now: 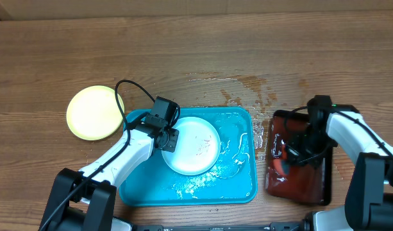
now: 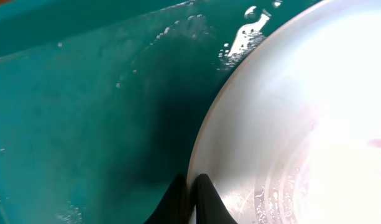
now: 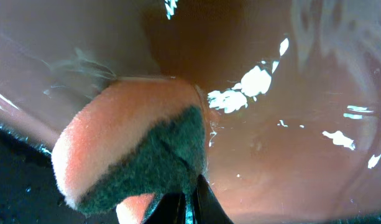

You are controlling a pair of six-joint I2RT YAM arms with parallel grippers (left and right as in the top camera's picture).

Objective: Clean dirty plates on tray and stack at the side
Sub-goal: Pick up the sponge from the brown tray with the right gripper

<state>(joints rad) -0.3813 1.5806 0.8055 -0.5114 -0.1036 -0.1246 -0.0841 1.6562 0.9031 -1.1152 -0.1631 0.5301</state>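
A pale blue-white plate (image 1: 194, 145) with faint reddish smears lies in the turquoise tray (image 1: 238, 189). My left gripper (image 1: 170, 139) is shut on the plate's left rim; the left wrist view shows the fingers (image 2: 191, 198) pinching the rim (image 2: 252, 124) over the wet tray floor (image 2: 84, 106). A yellow-green plate (image 1: 93, 113) lies on the table to the left of the tray. My right gripper (image 1: 291, 154) is down in the dark red-brown tray (image 1: 311, 183), shut on an orange and green sponge (image 3: 134, 155) in reddish water.
Water is splashed on the table (image 1: 247, 86) behind the turquoise tray, and suds lie on the tray floor (image 1: 196, 185). The red-brown tray stands just right of the turquoise one.
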